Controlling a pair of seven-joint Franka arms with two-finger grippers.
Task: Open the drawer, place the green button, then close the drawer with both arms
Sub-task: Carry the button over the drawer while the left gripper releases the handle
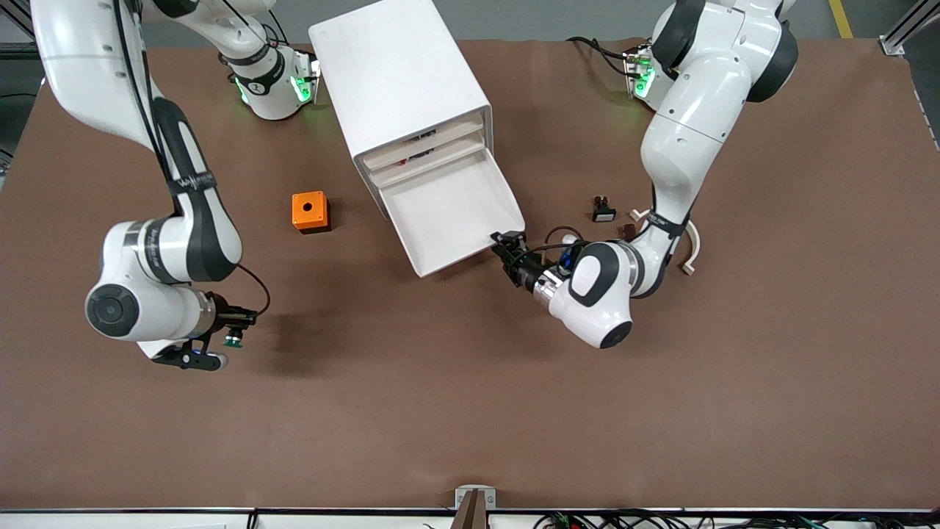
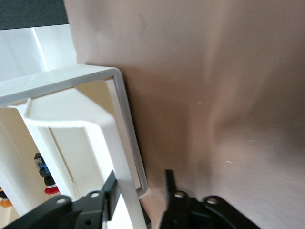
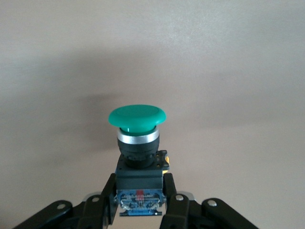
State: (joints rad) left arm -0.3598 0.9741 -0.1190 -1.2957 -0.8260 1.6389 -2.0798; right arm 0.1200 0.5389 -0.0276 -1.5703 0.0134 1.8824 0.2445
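The white cabinet (image 1: 400, 73) lies on the table with its lowest drawer (image 1: 470, 187) pulled far out and empty. My left gripper (image 1: 507, 244) is at the drawer's front corner toward the left arm's end. In the left wrist view (image 2: 140, 188) its open fingers straddle the drawer's front wall (image 2: 121, 143), one finger against it, the other apart from it. My right gripper (image 1: 231, 332) hangs over bare table, nearer the front camera than the orange box, shut on the button (image 1: 233, 339). The right wrist view shows the button's green cap (image 3: 137, 117) and its black-and-blue body between the fingers (image 3: 169, 188).
An orange box with a hole (image 1: 310, 211) sits beside the cabinet toward the right arm's end. A black switch with a white face (image 1: 604, 210), a small brown part (image 1: 628, 231) and a white curved piece (image 1: 691, 253) lie near the left arm. Small parts (image 2: 43, 167) show inside the cabinet.
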